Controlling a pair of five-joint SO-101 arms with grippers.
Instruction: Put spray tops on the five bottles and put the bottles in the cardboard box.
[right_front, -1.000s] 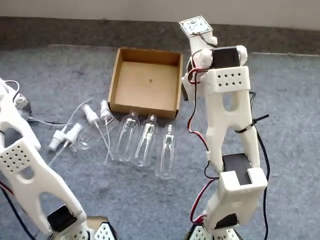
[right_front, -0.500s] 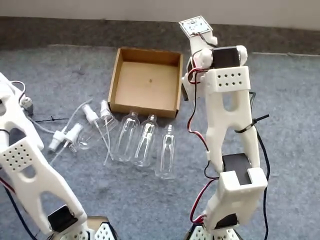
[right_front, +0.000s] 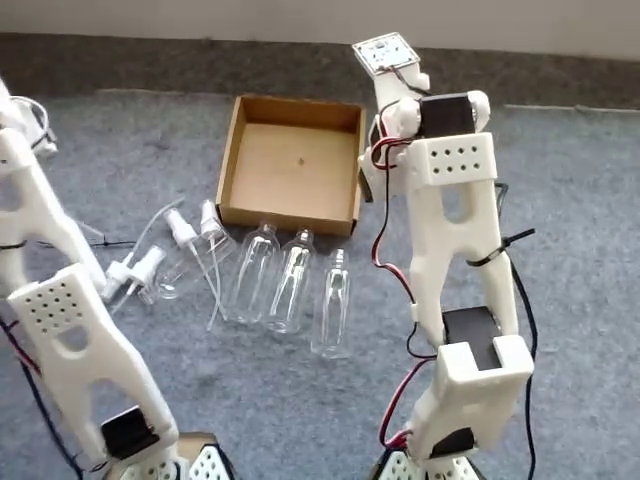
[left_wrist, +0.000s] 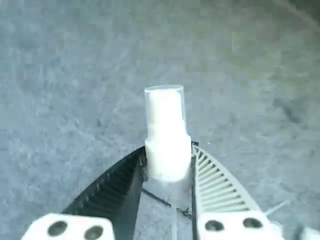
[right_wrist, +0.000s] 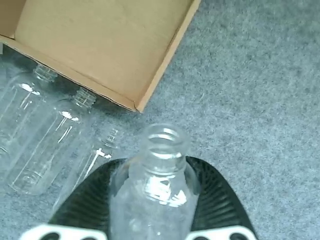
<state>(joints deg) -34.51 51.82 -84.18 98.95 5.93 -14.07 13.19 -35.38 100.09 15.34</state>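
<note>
The right jaws clamp a bottle (right_wrist: 159, 170) neck-up beside the cardboard box (right_wrist: 100, 45) while the left jaws grip a spray top (left_wrist: 166, 142), apparently to join the 2.

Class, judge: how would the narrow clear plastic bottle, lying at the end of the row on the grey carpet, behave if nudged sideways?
The narrow clear plastic bottle lies on its round side, so it would probably roll, though the grey carpet may slow it. It looks empty and uncapped, so likely light and easily shoved.

Open cardboard box (right_front: 293, 160); bottles (right_front: 290, 280) crowd its near wall.
</note>
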